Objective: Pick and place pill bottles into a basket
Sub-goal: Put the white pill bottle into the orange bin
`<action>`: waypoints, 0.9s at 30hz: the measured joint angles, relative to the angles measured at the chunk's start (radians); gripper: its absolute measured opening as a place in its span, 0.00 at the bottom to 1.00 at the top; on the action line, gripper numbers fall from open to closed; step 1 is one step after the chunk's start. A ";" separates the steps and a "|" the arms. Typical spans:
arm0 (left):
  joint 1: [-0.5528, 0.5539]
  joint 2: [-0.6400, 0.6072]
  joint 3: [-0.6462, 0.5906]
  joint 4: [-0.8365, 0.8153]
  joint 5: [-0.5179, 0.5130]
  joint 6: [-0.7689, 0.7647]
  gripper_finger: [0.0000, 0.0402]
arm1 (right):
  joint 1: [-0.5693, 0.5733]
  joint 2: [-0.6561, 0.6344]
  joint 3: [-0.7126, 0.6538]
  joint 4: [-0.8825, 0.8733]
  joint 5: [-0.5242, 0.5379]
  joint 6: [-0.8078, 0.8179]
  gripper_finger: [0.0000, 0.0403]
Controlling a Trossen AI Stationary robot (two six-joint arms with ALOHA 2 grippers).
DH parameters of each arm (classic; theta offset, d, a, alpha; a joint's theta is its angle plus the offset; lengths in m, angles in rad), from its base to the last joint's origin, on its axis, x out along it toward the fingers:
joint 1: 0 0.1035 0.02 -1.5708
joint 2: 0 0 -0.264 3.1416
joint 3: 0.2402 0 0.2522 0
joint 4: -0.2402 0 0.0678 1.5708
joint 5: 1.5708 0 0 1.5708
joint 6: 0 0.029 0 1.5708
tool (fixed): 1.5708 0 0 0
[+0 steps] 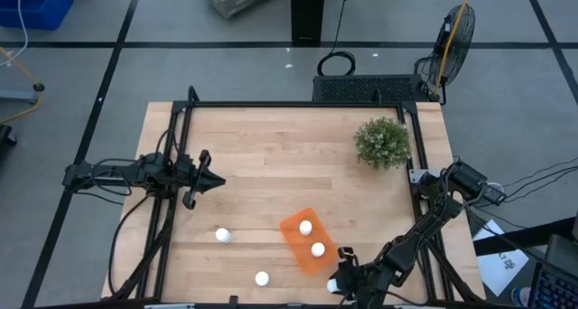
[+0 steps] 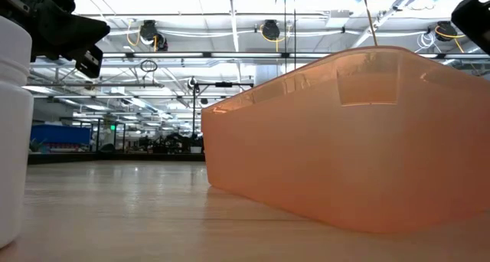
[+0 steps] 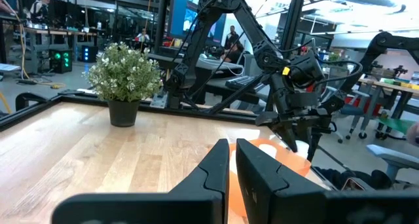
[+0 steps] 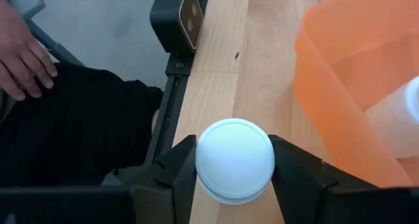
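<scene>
The orange basket (image 1: 305, 244) lies on the table near its front edge, with two white pill bottles (image 1: 305, 227) (image 1: 317, 248) inside. Two more bottles (image 1: 222, 235) (image 1: 262, 277) stand on the table to its left. My right gripper (image 1: 341, 280) is at the front edge, right of the basket, shut on a fifth pill bottle (image 4: 234, 160). My left gripper (image 1: 209, 179) is shut and empty over the table's left side. In the low view the basket (image 2: 360, 139) fills the right part of the picture and a bottle (image 2: 11, 124) stands at the left. My right gripper pinches the pill bottle between its two fingers (image 4: 175, 170), one on each side of the bottle just below its round cap (image 4: 234, 152). The fingers come from above at a slant. The bottle stands upright in the hold. I cannot tell whether its base is on the table.
A green plant in a pot (image 1: 383, 143) stands at the table's far right. The table's black frame and a small camera box (image 4: 190, 14) run along the front edge beside my right gripper. A person's hand (image 4: 23, 54) shows beyond that edge.
</scene>
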 joint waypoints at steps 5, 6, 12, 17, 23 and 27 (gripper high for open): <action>0.000 0.000 0.000 0.000 0.000 0.000 0.08 | 0.000 -0.005 -0.002 -0.002 0.010 -0.020 0.38; 0.000 0.000 0.000 0.000 0.000 0.000 0.08 | 0.000 -0.011 -0.003 -0.008 0.018 -0.026 0.38; 0.000 0.000 0.000 0.000 0.000 0.000 0.08 | 0.006 -0.110 -0.005 -0.014 0.026 -0.092 0.38; 0.000 0.000 0.000 0.000 0.000 0.000 0.08 | 0.022 -0.222 -0.004 -0.068 0.107 -0.172 0.38; 0.000 0.000 0.000 0.000 0.000 0.000 0.08 | -0.035 -0.314 -0.004 -0.090 0.209 -0.315 0.38; 0.000 0.000 0.000 0.000 0.000 0.000 0.08 | -0.123 -0.310 -0.003 -0.058 0.124 -0.404 0.38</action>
